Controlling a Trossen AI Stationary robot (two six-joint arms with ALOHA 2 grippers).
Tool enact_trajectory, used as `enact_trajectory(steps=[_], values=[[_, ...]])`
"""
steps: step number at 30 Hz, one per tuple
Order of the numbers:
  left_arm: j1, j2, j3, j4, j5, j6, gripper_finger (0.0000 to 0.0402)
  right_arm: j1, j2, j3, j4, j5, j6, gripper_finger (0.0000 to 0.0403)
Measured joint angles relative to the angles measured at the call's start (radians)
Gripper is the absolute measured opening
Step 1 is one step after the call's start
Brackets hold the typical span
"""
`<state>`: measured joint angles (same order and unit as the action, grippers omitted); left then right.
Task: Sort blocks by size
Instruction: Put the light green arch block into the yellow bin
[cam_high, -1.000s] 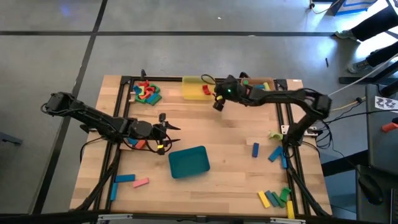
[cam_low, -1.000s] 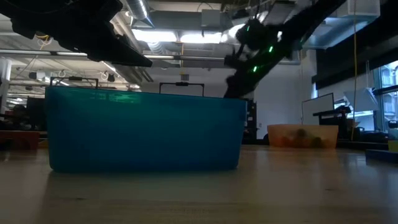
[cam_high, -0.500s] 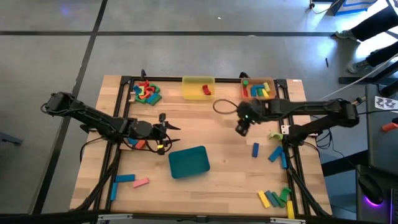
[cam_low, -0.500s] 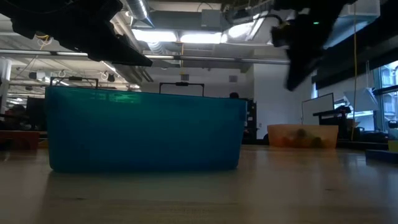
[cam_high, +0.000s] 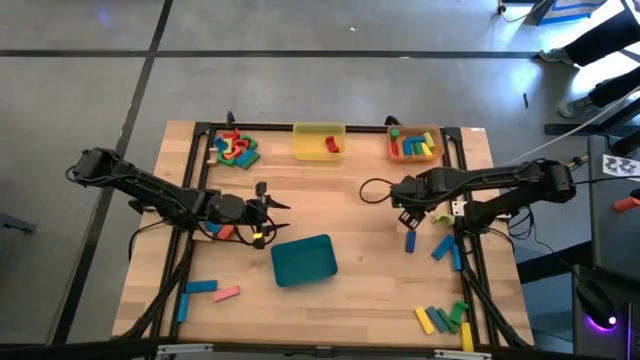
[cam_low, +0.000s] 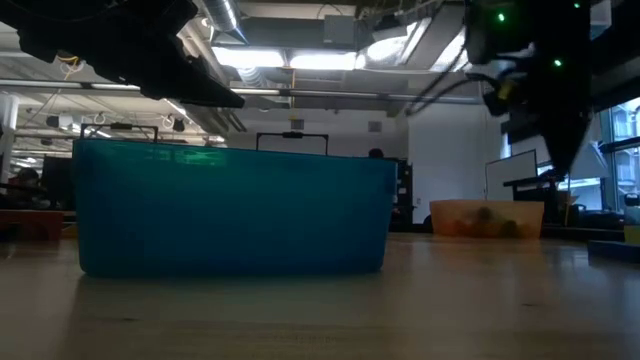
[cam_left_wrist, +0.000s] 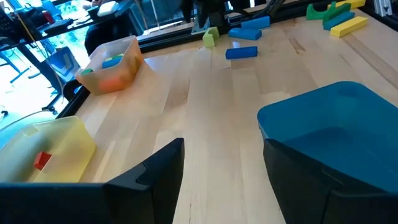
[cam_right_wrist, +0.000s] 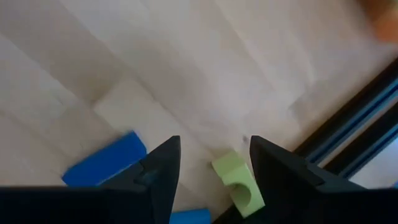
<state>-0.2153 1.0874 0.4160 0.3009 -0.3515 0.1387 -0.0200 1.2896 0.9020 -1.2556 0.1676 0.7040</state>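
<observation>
A teal tray (cam_high: 304, 260) sits mid-table, with yellow (cam_high: 318, 141) and orange (cam_high: 414, 133) trays along the far edge.

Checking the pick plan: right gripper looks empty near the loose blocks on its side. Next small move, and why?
Probably lower the right gripper onto the light green block. Its fingers stand open and empty, and the block lies almost between them, beside the blue block. The left gripper waits open by the teal tray.

Grey concrete floor (cam_high: 300, 90) all around, crossed by dark seams. Pale wooden counter (cam_high: 340, 200) framed with black rails. Overhead, bright ceiling lights (cam_low: 290, 60) among exposed ducts and pipes. Far right, tall windows (cam_low: 625, 150) letting in daylight; a desk with a monitor (cam_low: 525, 180) nearby.
</observation>
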Motion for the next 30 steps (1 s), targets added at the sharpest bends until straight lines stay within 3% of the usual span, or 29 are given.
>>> enact_trajectory(steps=[7,14,30], values=[[0.000,0.000,0.000,-0.002,0.000,0.000,0.0205,-0.044,0.000,-0.101,-0.008,-0.111,0.052,0.0236],[0.000,0.000,0.000,-0.002,0.000,0.000,0.0205,-0.125,0.009,-0.125,-0.020,-0.111,-0.046,0.0294],[0.000,0.000,0.000,-0.002,0.000,-0.001,0.0205,-0.138,0.229,-0.125,-0.063,-0.179,-0.264,0.0271]])
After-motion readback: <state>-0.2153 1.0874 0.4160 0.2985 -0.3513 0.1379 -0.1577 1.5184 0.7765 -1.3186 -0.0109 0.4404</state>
